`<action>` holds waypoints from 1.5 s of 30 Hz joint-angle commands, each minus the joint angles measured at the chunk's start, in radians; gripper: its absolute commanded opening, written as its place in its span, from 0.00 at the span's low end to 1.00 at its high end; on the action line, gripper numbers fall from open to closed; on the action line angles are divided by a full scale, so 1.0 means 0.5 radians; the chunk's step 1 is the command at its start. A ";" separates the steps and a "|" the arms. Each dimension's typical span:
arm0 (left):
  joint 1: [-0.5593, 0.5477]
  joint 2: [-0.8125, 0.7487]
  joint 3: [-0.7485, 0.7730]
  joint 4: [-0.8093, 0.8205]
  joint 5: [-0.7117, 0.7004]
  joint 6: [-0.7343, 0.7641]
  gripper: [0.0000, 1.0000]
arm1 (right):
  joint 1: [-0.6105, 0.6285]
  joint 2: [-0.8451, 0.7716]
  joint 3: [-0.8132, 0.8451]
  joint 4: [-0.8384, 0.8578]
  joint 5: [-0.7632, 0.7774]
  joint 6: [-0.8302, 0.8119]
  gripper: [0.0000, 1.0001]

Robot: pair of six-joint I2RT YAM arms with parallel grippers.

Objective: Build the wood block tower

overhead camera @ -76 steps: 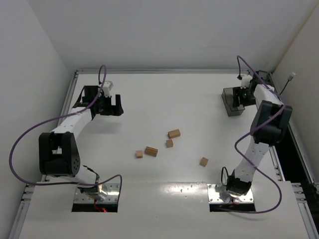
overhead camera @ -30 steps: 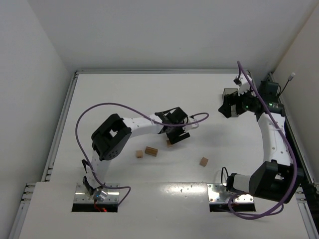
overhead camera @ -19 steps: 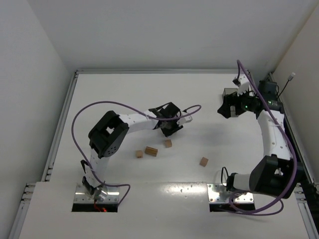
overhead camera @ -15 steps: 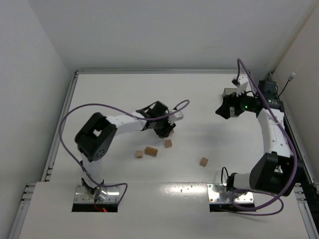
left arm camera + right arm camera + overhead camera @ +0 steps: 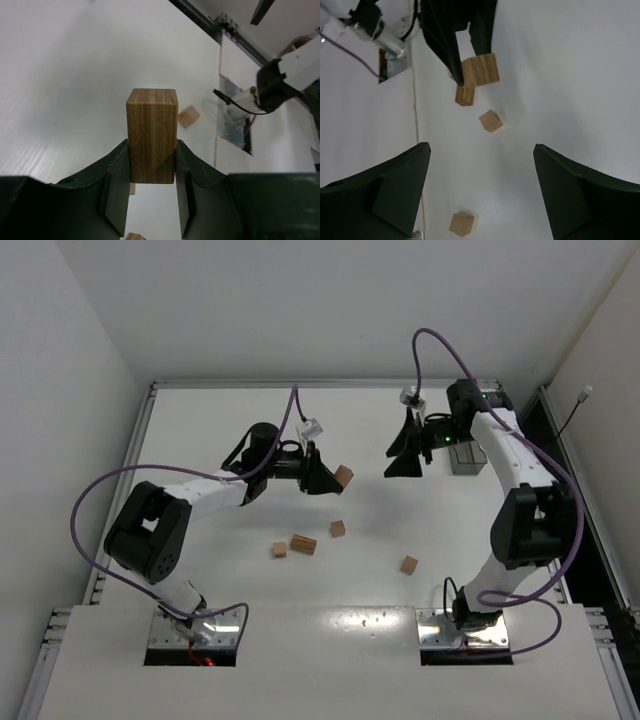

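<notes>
White walls stand round a white bench, and no tower is on it yet. The left arm reaches over the middle of the bench. Its jaws are clamped on one wood block, held up off the bench. That block is longer than it is wide. The jaws pinch two flat sides at one end, so most of it sticks out past the tips. Four more blocks lie loose nearer the arm bases: a small one, a longer one just beside it, one to their right, and one further right, well apart. The right arm hangs over the far right part, its jaws wide apart and holding nothing. The blocks look light, hard and smooth, so they should not squash but could slip or twist. It seems best to pinch each one on two flat sides, near its middle, and set it down flat.
</notes>
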 commanded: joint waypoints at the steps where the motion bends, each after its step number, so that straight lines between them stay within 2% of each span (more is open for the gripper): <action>1: -0.030 -0.053 0.035 0.205 0.291 -0.134 0.00 | 0.150 0.097 0.239 -0.310 -0.203 -0.372 0.79; 3: -0.048 -0.053 0.057 0.184 0.337 -0.134 0.00 | 0.245 0.158 0.310 -0.420 -0.185 -0.448 0.74; 6: -0.067 -0.053 0.075 0.162 0.377 -0.113 0.00 | 0.313 0.284 0.448 -0.574 -0.185 -0.534 0.71; 15: -0.104 -0.016 0.179 0.043 0.420 -0.030 0.00 | 0.555 0.349 0.442 -0.574 -0.108 -0.568 0.70; 22: -0.159 -0.016 0.238 -0.111 0.399 0.108 0.00 | 0.619 0.389 0.457 -0.574 -0.090 -0.550 0.66; 25: -0.159 0.002 0.238 -0.132 0.399 0.154 0.00 | 0.619 0.407 0.458 -0.574 -0.090 -0.529 0.54; 27: -0.159 0.002 0.238 -0.133 0.381 0.181 0.00 | 0.619 0.428 0.458 -0.574 -0.090 -0.510 0.37; 28: -0.159 0.002 0.238 -0.157 0.381 0.182 0.00 | 0.619 0.429 0.458 -0.574 -0.072 -0.510 0.34; 32: -0.159 -0.037 0.219 -0.184 0.334 0.252 0.00 | 0.619 0.447 0.458 -0.574 -0.053 -0.467 0.41; 33: -0.159 -0.056 0.219 -0.185 0.310 0.252 0.00 | 0.619 0.447 0.439 -0.574 -0.029 -0.467 0.50; 37: -0.159 -0.080 0.219 -0.206 0.267 0.298 0.00 | 0.619 0.487 0.457 -0.574 -0.010 -0.403 0.72; 38: -0.159 -0.080 0.219 -0.227 0.240 0.298 0.00 | 0.619 0.487 0.457 -0.574 -0.010 -0.381 0.73; 42: -0.159 -0.102 0.219 -0.252 0.203 0.363 0.00 | 0.619 0.487 0.458 -0.574 -0.010 -0.363 0.63; 43: -0.159 -0.102 0.219 -0.270 0.203 0.363 0.00 | 0.619 0.505 0.458 -0.574 -0.010 -0.363 0.53; 45: -0.159 -0.123 0.219 -0.289 0.160 0.393 0.00 | 0.619 0.505 0.458 -0.574 -0.010 -0.345 0.47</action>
